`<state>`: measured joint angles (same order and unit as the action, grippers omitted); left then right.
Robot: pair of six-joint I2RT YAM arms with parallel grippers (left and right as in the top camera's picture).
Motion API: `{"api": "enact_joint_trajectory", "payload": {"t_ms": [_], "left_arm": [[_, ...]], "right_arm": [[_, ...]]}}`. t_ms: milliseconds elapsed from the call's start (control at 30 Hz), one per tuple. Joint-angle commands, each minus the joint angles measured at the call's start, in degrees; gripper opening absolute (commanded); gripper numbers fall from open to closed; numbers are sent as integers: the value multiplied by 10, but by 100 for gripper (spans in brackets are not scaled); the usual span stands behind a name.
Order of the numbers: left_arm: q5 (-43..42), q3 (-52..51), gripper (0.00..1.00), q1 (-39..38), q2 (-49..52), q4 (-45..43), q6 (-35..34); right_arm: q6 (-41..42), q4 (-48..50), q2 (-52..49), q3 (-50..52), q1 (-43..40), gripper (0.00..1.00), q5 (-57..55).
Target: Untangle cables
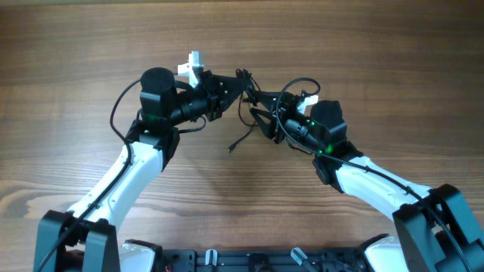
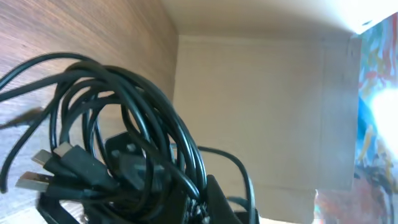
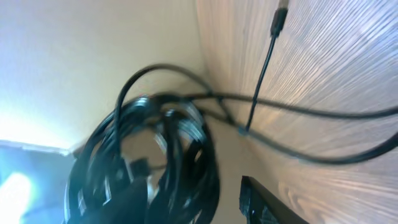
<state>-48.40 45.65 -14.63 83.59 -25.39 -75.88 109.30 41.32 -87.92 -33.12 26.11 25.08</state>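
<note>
Remote-driving the rig here, mid-untangle. The cables (image 1: 249,89) are bunched up as one small coil just off 12 o'clock from the middle of the overhead view, sitting between the two arms. The left gripper (image 1: 233,92) comes at it from 9 o'clock, fully closed, and from its wrist cam the coil (image 2: 124,137) sits right at the fingers, so I read it as pinching the bundle. The right gripper (image 1: 266,119) sits at about 4 o'clock of the coil. Its wrist cam is smeared, but its jaws are about half open and closing; I honestly can't tell whether it has a strand. The coil itself has no real long axis, it's just loops. The one clear line is the loose tail (image 1: 240,137), which runs from the bundle down toward 7 o'clock and ends in a plug (image 1: 231,149) that looks to be hanging above the table (image 1: 91,45), pointing to 7. In the left wrist view a few more plug ends poke out toward 8 o'clock. My take on doing this step well: keep the left as the anchor, get the right onto one strand only rather than a fistful of loops, then pull slowly away toward 4 o'clock so the loops feed out instead of cinching tight.
</note>
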Motion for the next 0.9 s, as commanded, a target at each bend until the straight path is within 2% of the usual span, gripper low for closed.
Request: {"api": "enact_joint_trajectory", "payload": {"t_ms": [0,233,267,367,400,500,533,567,633,667,700,800,867], "left_arm": [[-35,4,4,-5,-3,-10,-27],[-33,4,4,-7,-3,-9,-30],[-32,4,4,-7,-3,-9,-30],[-22,4,4,-7,-3,-9,-24],[-14,4,4,-6,-3,-9,-24],[-6,4,4,9,-3,-9,-18],[-6,4,7,19,-3,-6,-9],[-6,4,14,27,-3,-3,-9],[4,4,41,41,-3,18,-8],[12,4,59,47,-3,37,1],[24,4,70,51,-3,61,18],[65,4,85,50,-3,135,37],[68,4,87,46,-3,165,78]], "right_arm": [[2,-3,-9,-5,5,50,-48],[3,50,-9,-5,5,47,-72],[-1,65,-9,-5,5,43,-70],[-45,79,-9,-5,5,9,-82],[-73,72,-9,-5,5,4,-89],[-201,59,-9,-5,-10,4,-88],[-263,59,-9,-5,-17,4,-88],[-310,59,-9,-5,-22,4,-87],[-372,60,-9,-5,-30,5,-88],[-376,59,-9,-5,-32,5,-94],[-370,55,-9,-5,-32,4,-110],[-355,50,-9,-5,-32,5,-148],[-325,24,-9,-5,-32,5,-155]]}}
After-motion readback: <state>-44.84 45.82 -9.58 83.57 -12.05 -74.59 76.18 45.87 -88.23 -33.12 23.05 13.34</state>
